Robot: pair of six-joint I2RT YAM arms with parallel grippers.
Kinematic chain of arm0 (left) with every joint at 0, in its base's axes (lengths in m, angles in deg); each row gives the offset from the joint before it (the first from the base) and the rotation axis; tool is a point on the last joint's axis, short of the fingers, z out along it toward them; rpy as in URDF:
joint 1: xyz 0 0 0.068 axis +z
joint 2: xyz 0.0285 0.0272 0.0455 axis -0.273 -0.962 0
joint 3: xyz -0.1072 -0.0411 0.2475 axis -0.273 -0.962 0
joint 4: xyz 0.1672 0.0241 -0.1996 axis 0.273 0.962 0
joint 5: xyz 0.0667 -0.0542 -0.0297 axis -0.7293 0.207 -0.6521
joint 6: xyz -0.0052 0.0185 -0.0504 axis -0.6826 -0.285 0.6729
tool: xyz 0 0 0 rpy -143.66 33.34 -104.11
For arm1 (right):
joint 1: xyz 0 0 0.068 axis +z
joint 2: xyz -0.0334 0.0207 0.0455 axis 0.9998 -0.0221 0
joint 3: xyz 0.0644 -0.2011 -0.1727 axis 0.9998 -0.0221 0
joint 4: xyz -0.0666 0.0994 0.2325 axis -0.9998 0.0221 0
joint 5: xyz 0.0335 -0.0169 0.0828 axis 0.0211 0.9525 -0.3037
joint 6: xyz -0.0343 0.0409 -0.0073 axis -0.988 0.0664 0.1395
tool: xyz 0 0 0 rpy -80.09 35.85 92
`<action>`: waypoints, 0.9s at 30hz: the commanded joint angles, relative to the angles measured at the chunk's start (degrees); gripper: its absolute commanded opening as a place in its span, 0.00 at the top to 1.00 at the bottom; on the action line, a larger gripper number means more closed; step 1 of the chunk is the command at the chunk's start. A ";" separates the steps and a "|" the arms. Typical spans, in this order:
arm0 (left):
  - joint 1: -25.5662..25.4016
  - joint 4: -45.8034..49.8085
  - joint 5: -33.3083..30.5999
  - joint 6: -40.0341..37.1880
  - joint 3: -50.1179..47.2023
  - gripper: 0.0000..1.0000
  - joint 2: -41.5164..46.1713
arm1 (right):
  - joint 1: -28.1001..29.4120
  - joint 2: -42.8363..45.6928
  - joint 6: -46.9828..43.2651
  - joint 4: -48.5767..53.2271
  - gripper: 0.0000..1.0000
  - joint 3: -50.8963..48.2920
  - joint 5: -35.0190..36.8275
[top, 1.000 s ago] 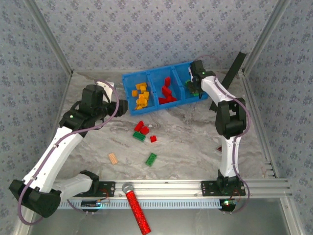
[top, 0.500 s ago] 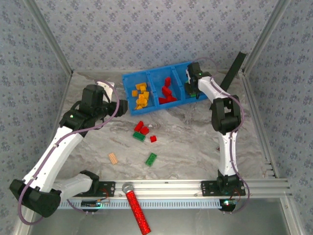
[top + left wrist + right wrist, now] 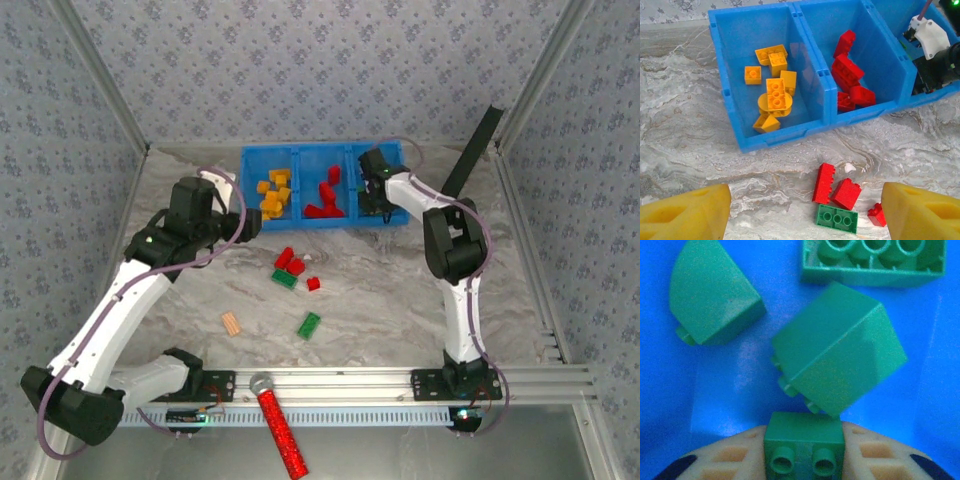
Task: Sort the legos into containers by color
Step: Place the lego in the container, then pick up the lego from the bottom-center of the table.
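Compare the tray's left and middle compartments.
The left compartment holds only yellow legos; the middle compartment holds only red legos. The left one has more pieces, spread over its floor, while the middle one's few lie along its near side and up its middle. The left includes a round piece. Both are blue, equal-sized neighbours in one tray.

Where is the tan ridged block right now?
In the top view the tan block lies on the table, left of centre, level with a lone green brick to its right.
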 commanded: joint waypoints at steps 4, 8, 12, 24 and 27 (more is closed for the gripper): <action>0.36 -0.87 0.97 -0.76 -0.70 0.21 2.70 | 1.59 3.43 1.44 3.91 0.50 -3.00 2.21; 0.36 -1.50 1.06 -0.58 -1.13 0.21 2.79 | 1.94 5.18 0.41 5.45 0.45 -1.60 3.00; 0.40 -2.33 1.43 -0.44 -1.53 0.20 2.53 | 2.41 7.17 -0.39 7.04 0.42 0.43 3.36; 0.36 -2.85 1.19 -0.63 -1.01 0.19 2.67 | 5.25 15.56 -4.15 11.35 0.42 3.09 -3.22; 0.36 -2.84 0.23 -1.60 -1.27 0.19 3.73 | 8.42 21.15 -9.37 10.37 0.42 -1.94 -6.54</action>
